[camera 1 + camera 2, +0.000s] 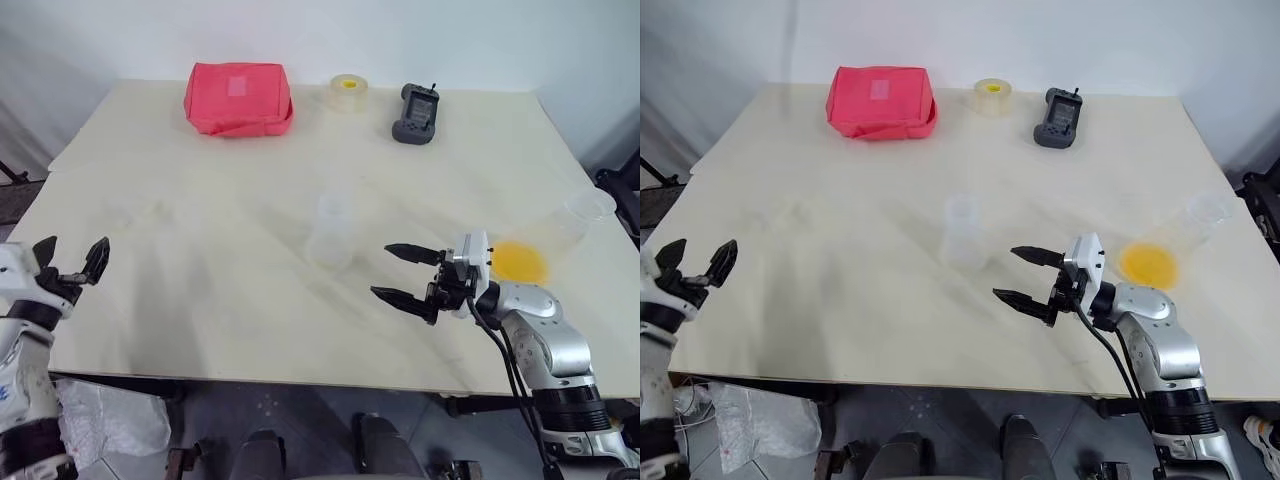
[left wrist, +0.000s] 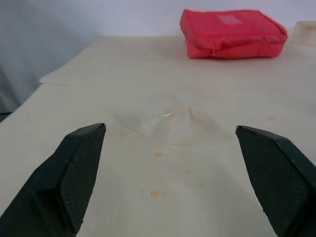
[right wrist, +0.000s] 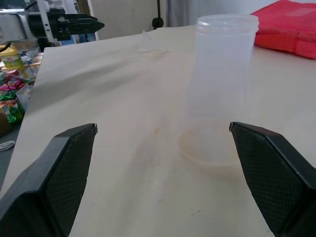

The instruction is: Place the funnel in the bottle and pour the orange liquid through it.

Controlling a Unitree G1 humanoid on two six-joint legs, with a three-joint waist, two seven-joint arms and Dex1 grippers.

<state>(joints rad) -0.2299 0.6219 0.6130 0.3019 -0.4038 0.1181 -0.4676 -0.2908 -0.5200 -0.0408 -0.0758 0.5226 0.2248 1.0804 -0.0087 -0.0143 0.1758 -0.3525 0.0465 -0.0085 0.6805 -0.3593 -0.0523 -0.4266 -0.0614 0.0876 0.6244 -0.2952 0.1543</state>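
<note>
R pincer [image 1: 408,278]: two black fingers spread wide, nothing between them, hovering level just above the pale cream counter [image 1: 200,300], aimed at the translucent colourless plastic bottle, conical w/ narrower neck [image 1: 330,232]. Bottle stands upright mid-counter, near the pincer but apart from it; right wrist view puts it right of centre, by the right finger's tip, so likely being lined up to steady or grab it.

L pincer [image 1: 72,260]: also spread wide, empty, at the counter's left edge. Left wrist view looks straight at the small clear plastic funnel [image 2: 165,121], lying wide rim down on the counter, spout up; prob. being lined up for pickup. Funnel not yet in bottle, well apart from it.

Containers:
- bottle: looks empty; faint residue ring at base, cannot tell more.
- clear plastic cup w/ flared rim [image 1: 580,215]: standing upright near the right edge; bright orange-yellow liquid [image 1: 520,261] in its bottom.

Far edge, not involved: red fabric pouch [image 1: 238,98], roll of tape w/ yellow core [image 1: 348,92], dark grey handheld controller [image 1: 416,113].
</note>
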